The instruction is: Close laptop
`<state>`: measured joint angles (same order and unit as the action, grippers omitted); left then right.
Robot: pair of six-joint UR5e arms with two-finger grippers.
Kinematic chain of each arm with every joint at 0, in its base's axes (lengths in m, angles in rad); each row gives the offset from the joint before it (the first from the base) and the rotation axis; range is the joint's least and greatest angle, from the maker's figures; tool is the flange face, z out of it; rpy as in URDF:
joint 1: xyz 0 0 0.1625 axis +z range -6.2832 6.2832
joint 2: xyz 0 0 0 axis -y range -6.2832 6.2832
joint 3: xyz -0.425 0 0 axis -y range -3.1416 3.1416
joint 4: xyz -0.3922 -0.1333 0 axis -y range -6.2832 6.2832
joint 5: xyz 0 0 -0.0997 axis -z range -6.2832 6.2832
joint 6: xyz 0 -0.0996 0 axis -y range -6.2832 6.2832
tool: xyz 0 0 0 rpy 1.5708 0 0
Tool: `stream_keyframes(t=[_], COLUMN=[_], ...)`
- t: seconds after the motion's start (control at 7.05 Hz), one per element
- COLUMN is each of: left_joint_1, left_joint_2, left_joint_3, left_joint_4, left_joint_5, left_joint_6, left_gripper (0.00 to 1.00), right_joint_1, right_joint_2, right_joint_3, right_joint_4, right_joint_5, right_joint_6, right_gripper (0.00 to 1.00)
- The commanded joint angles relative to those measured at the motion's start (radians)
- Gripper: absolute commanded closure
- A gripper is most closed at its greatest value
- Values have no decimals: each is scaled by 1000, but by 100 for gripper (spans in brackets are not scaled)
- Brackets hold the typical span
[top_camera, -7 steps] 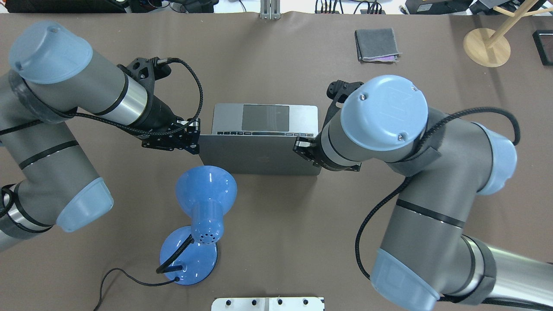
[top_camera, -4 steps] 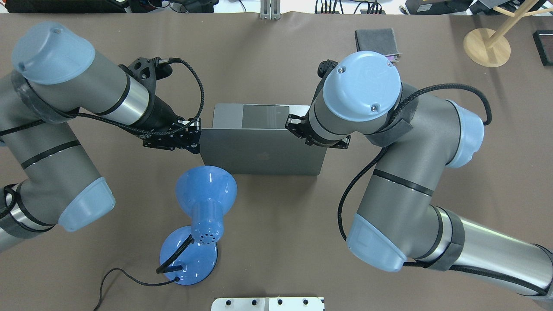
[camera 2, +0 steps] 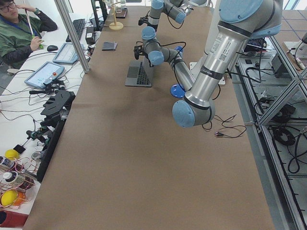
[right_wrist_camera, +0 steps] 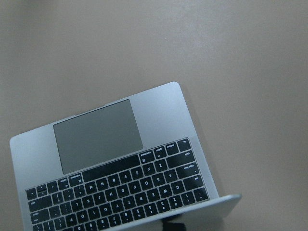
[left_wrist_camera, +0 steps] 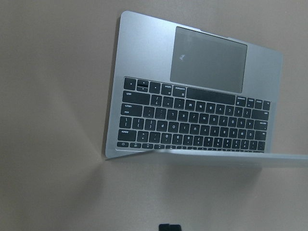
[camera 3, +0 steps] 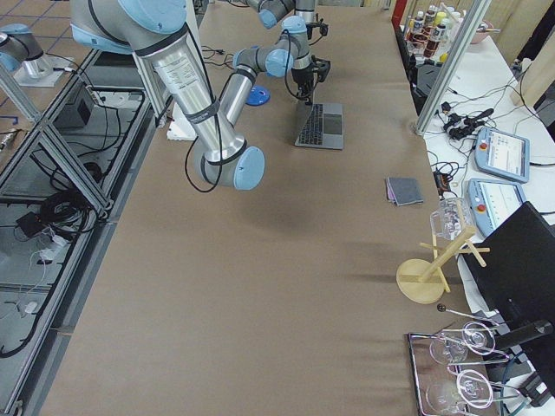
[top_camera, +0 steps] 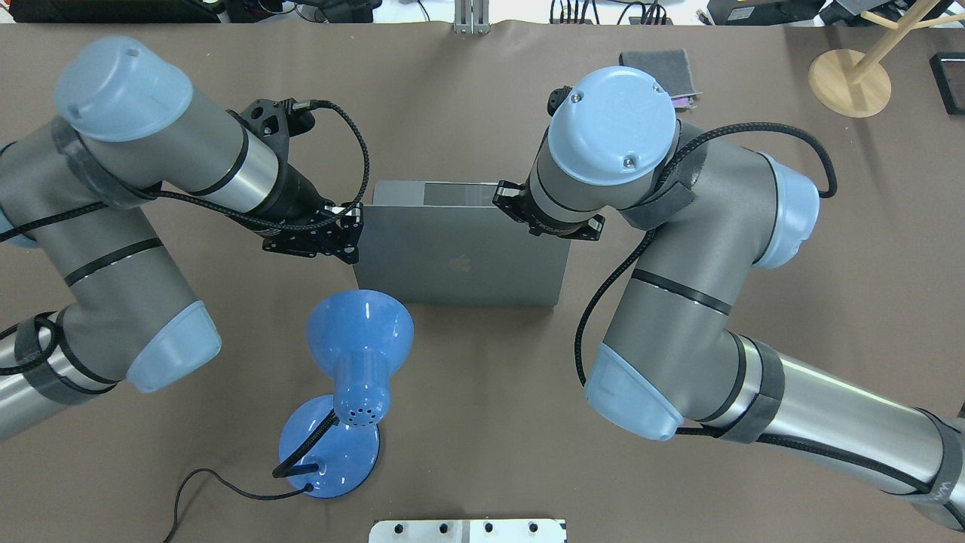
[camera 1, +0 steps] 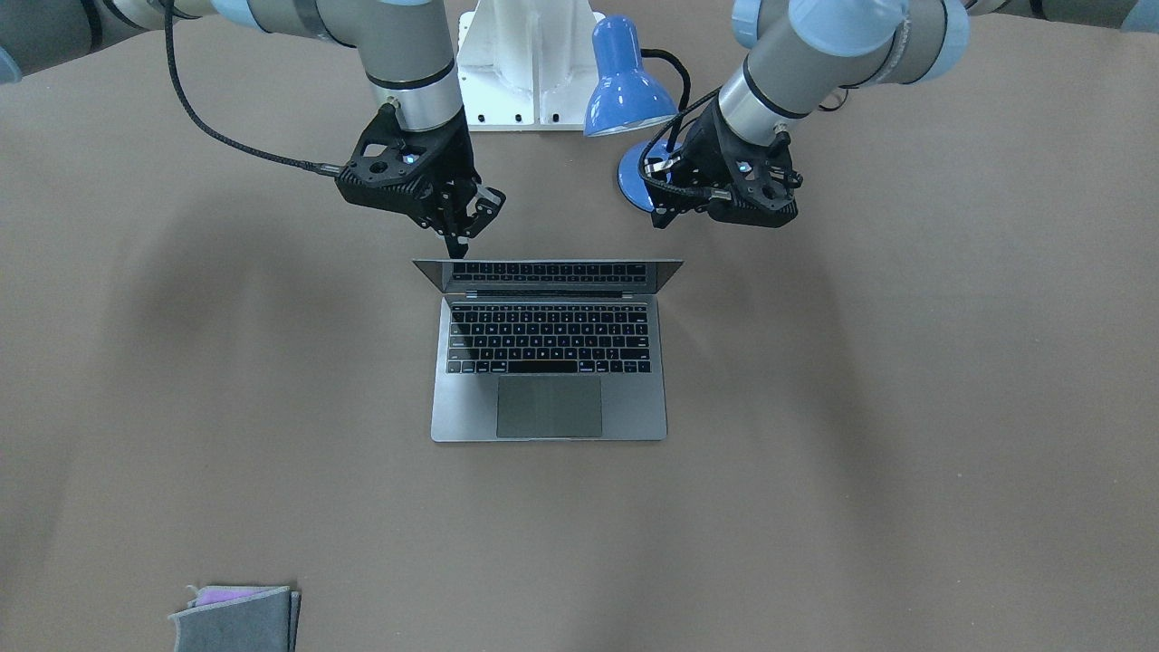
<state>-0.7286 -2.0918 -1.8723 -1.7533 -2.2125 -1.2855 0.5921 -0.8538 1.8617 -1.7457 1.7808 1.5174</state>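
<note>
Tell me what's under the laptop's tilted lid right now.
Under the lid lie the laptop's black keyboard and trackpad, nothing on them. From overhead the lid hides the keyboard and most of the trackpad.

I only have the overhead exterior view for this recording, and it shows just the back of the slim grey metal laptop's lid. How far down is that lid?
Observer: Partway. In the front-facing view the lid of the slim space-grey metal laptop leans forward over the black keyboard, which shows fully. It is not yet shut.
Operator: Is anything touching it?
Observer: The right gripper appears to meet the lid's top edge near one corner.
Operator: And the left gripper?
Observer: The left gripper hangs behind the other corner, apart from the lid.
</note>
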Motion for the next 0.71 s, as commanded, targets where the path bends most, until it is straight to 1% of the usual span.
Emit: stream_keyframes(t=[0.0,0.14,0.28,0.43,0.57], left_joint_1=[-3,-8,-8,-12,-24], left_joint_2=[-42,-48,-88,-118,-132], left_joint_3=[71,90,131,174,198], left_joint_4=[0,0,0,-6,-9], left_joint_5=[16,22,48,48,48], left_joint_6=[63,74,74,74,75], left_gripper=[100,100,100,100,100], right_joint_1=[11,18,29,41,44], right_joint_2=[6,6,15,42,56], right_joint_3=[-45,-64,-108,-162,-186], right_joint_4=[38,57,87,107,112], right_joint_5=[0,0,0,2,2], right_joint_6=[-8,-13,-14,-17,-17], right_gripper=[100,100,100,100,100])
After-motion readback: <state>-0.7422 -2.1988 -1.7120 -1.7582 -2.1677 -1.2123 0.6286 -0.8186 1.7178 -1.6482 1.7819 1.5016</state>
